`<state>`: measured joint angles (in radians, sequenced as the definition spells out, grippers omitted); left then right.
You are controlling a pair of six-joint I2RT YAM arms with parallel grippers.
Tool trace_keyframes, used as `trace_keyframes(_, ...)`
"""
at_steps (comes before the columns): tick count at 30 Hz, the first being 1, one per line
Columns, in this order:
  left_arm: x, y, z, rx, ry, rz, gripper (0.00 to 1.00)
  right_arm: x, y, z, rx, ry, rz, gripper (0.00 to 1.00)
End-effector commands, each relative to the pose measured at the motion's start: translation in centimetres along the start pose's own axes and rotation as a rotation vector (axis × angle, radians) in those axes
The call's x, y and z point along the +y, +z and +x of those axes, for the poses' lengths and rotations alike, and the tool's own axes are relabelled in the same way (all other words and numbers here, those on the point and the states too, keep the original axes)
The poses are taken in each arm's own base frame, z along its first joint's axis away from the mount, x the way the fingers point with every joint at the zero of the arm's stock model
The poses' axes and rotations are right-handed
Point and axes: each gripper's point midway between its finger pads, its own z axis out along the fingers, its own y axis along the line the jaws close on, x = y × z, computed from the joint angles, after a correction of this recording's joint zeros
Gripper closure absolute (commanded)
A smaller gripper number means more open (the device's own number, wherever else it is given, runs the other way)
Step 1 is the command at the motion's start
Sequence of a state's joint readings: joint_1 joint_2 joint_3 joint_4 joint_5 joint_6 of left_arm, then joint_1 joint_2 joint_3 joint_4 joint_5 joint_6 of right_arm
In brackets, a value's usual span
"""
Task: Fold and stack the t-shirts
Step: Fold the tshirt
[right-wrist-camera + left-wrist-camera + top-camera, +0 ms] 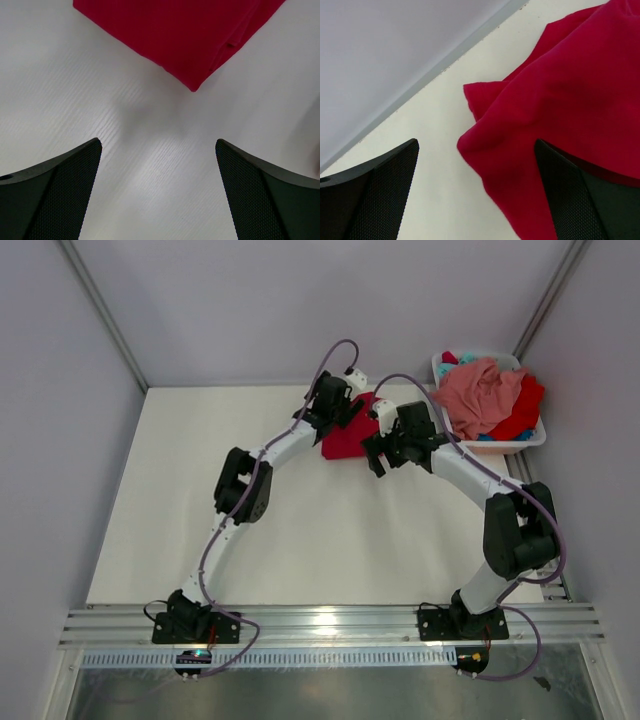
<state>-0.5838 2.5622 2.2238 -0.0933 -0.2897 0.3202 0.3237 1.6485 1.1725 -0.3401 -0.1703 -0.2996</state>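
A bright red t-shirt (342, 440) lies in a folded heap on the white table (200, 490) at the back middle. My left gripper (345, 410) is open just over its far-left edge. In the left wrist view the red cloth (560, 115) fills the right side and runs under the right finger (580, 200); the gripper (476, 145) holds nothing. My right gripper (374, 452) is open and empty over bare table just near-right of the shirt. In the right wrist view the shirt's folded corner (194, 85) lies ahead of the gripper (157, 142). More shirts, salmon pink (480, 390), red (522, 412) and teal (486, 438), are piled in the basket.
A white plastic basket (530, 440) stands at the back right corner, close to the right arm's elbow. Grey walls (300, 310) enclose the table at the back and sides. A metal rail (330, 625) runs along the near edge by the arm bases.
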Motion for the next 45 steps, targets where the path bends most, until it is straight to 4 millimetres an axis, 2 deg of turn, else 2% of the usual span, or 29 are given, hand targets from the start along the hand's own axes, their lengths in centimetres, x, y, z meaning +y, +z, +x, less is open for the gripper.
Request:
trace_keyframes(1,5.6,-4.6,-6.7,-0.105,-0.074,-0.126,0.01,-3.7,-0.7,-5.7,-0.16,-0.041,0.174,0.01)
trace_keyframes(2,6.4,-5.5,-7.5,-0.116,-0.081,-0.14,0.01,-4.6,-0.8,-6.6,-0.188,-0.041,0.222,0.0)
trace_keyframes(4,6.8,-6.1,-6.7,-0.082,-0.068,-0.154,0.01,-5.9,-1.0,-7.2,-0.207,-0.033,0.294,0.01)
trace_keyframes(5,7.7,-7.1,-7.6,-0.094,-0.075,-0.176,0.01,-7.0,-1.3,-8.1,-0.249,-0.026,0.351,0.01)
trace_keyframes(7,8.4,-7.8,-7.0,-0.068,-0.059,-0.203,0.01,-7.7,-1.0,-8.0,-0.266,-0.019,0.4,0.0)
trace_keyframes(8,9.2,-8.8,-7.9,-0.079,-0.066,-0.219,0.01,-8.8,-1.4,-9.0,-0.317,0.002,0.464,0.0)
trace_keyframes(11,10.0,-10.5,-6.9,-0.023,-0.093,-0.217,0.01,-9.5,0.1,-8.6,-0.312,0.012,0.493,0.01)
trace_keyframes(12,11.0,-12.1,-7.5,-0.023,-0.117,-0.212,0.01,-9.6,0.4,-9.4,-0.317,0.012,0.48,0.01)
trace_keyframes(13,10.1,-12.8,-5.5,0.048,-0.13,-0.172,0.01,-9.4,1.1,-9.5,-0.301,0.008,0.459,0.01)
trace_keyframes(14,9.8,-13.5,-4.8,0.073,-0.137,-0.15,0.01,-9.0,3.0,-7.9,-0.219,0.004,0.421,0.0)
trace_keyframes(15,10.2,-15.2,-5.2,0.073,-0.14,-0.134,0.01,-9.0,3.1,-9.2,-0.227,0.011,0.401,0.01)
trace_keyframes(16,9.0,-15.8,-3.0,0.135,-0.123,-0.081,0.01,-8.8,3.7,-8.8,-0.203,0.018,0.384,0.01)
trace_keyframes(18,8.2,-17.1,-2.1,0.153,-0.123,-0.033,0.01,-7.5,5.0,-8.6,-0.205,-0.013,0.297,0.01)
trace_keyframes(19,7.7,-18.3,-1.5,0.158,-0.121,0.004,0.01,-7.0,5.3,-8.6,-0.214,-0.026,0.272,0.01)
trace_keyframes(22,7.1,-20.0,-0.8,0.164,-0.116,0.05,0.01,-6.1,6.0,-9.0,-0.237,-0.047,0.213,0.01)
trace_keyframes(23,6.1,-20.2,0.2,0.185,-0.116,0.094,0.01,-6.4,6.1,-9.7,-0.265,-0.051,0.225,0.01)
trace_keyframes(28,5.2,-20.8,1.6,0.224,-0.121,0.131,0.01,-7.2,7.4,-9.9,-0.256,-0.067,0.247,0.01)
trace_keyframes(34,4.8,-21.0,0.8,0.196,-0.128,0.163,0.01,-8.0,7.0,-11.1,-0.238,-0.037,0.279,0.01)
trace_keyframes(37,4.8,-21.2,-0.1,0.172,-0.142,0.177,0.01,-8.1,6.1,-13.3,-0.282,-0.046,0.27,0.01)
trace_keyframes(38,4.7,-21.3,-0.3,0.167,-0.144,0.184,0.01,-8.0,5.6,-15.0,-0.316,-0.058,0.252,0.01)
trace_keyframes(39,4.6,-21.3,-0.3,0.166,-0.149,0.191,0.01,-8.0,5.6,-15.5,-0.323,-0.066,0.242,0.01)
trace_keyframes(41,4.3,-21.5,-0.5,0.167,-0.154,0.21,0.01,-8.3,6.4,-16.6,-0.325,-0.078,0.242,0.01)
trace_keyframes(45,4.0,-21.6,-0.1,0.188,-0.151,0.227,0.01,-8.9,8.9,-17.0,-0.285,-0.109,0.227,0.01)
